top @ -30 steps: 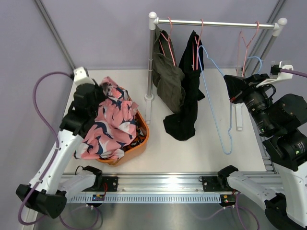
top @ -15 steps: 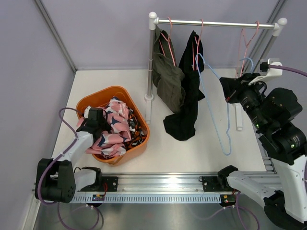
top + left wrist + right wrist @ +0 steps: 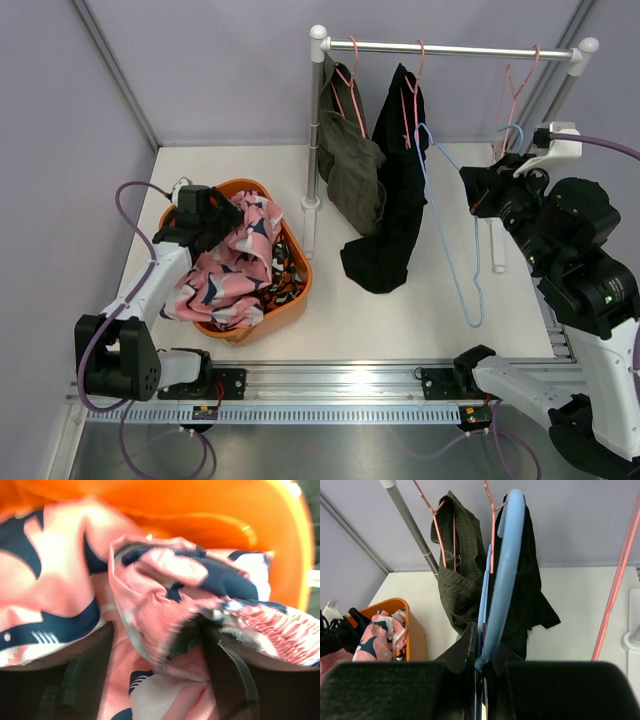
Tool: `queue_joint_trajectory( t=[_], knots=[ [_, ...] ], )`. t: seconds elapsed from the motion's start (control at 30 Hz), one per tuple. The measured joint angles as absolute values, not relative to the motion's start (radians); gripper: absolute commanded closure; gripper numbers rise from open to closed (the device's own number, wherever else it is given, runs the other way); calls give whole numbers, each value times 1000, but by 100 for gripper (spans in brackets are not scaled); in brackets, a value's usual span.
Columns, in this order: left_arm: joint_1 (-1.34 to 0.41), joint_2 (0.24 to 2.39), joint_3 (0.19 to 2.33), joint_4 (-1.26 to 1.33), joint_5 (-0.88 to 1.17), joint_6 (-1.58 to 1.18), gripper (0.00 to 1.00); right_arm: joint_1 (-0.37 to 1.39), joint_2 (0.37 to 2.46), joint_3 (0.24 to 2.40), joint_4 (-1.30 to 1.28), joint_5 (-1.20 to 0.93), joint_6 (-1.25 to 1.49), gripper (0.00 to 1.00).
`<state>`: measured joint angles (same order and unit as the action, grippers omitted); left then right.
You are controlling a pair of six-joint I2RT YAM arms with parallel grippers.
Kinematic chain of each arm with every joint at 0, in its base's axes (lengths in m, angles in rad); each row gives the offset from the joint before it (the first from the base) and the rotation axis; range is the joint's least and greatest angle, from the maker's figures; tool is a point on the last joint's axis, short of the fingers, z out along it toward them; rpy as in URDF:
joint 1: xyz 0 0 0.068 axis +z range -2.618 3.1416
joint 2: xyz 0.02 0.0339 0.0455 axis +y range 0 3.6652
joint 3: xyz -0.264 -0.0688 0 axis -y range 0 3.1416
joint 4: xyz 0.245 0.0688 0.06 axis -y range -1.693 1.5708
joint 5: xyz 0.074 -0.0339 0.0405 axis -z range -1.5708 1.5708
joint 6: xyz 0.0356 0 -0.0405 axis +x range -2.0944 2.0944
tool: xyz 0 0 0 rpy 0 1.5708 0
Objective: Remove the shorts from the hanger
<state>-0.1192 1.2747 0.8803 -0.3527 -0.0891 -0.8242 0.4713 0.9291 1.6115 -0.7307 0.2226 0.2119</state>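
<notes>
Pink shorts (image 3: 235, 275), gripped by the left gripper (image 3: 225, 215), drape into the orange basket (image 3: 303, 285) left of the rail (image 3: 450, 48). Olive shorts (image 3: 350, 165) and black shorts (image 3: 395, 200) hang from the rail; below it the right gripper (image 3: 472, 192) clamps a blue hanger (image 3: 504, 570).

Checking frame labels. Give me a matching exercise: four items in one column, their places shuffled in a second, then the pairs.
1 pink shorts
2 olive shorts
3 black shorts
4 blue hanger

A clamped by the right gripper
B in the orange basket
C hung on the rail, beside the post near the basket
D hung on the rail, further from that post

Pairs: 1-B, 2-C, 3-D, 4-A
</notes>
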Motion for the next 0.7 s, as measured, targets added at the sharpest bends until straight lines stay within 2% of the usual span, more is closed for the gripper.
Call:
queue_joint_trajectory(
  t=[0.1,0.17,0.53,0.7],
  knots=[
    [-119,1257,904,-370,-95,-801,4,471,922,1622,-753,241,208,100],
    [-119,1225,907,-391,-101,-784,1,471,919,1633,-771,263,203,100],
    [-119,964,1028,-518,-108,-649,1,471,906,1672,-867,272,193,100],
    [-119,901,1076,-544,-50,-564,1,471,918,1702,-888,311,161,100]
  ],
)
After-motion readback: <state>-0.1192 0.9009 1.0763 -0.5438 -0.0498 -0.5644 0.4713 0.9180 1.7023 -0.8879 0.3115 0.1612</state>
